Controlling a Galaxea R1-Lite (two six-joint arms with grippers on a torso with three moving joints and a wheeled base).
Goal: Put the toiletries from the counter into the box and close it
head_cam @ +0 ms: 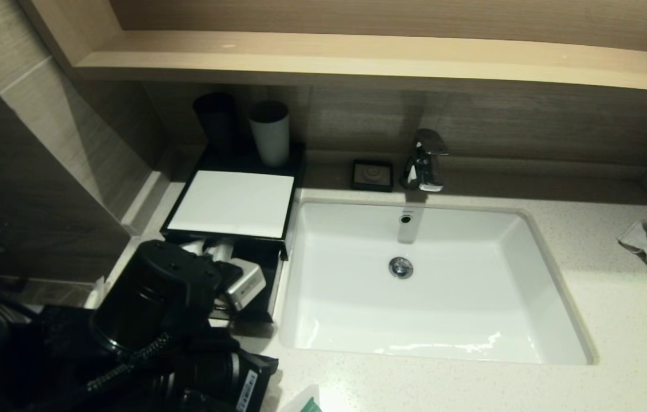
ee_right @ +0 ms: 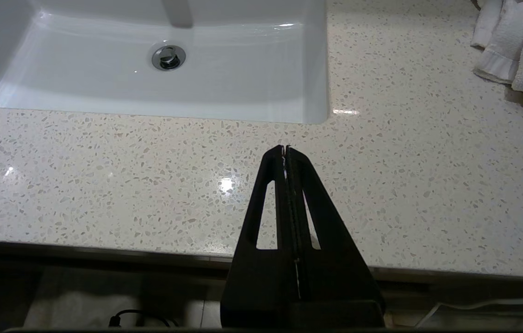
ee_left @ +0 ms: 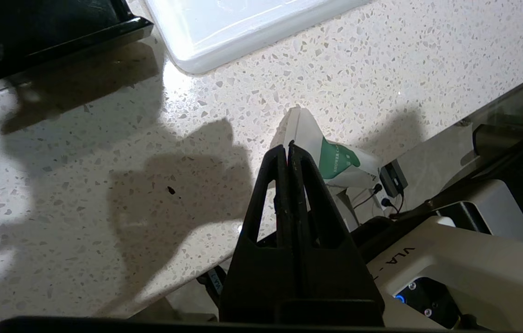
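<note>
In the left wrist view the left gripper (ee_left: 288,149) hovers with its fingers pressed together and empty, tips just over one whitish plastic packet with a green label (ee_left: 331,157) lying at the front edge of the white speckled stone table (ee_left: 104,152), probably the next pickup. At the head view's left, the flat black box with a white top panel (head_cam: 235,203) has its drawer out, at least two packets inside. The right gripper (ee_right: 285,150) is parked, fingers closed, over bare table.
</note>
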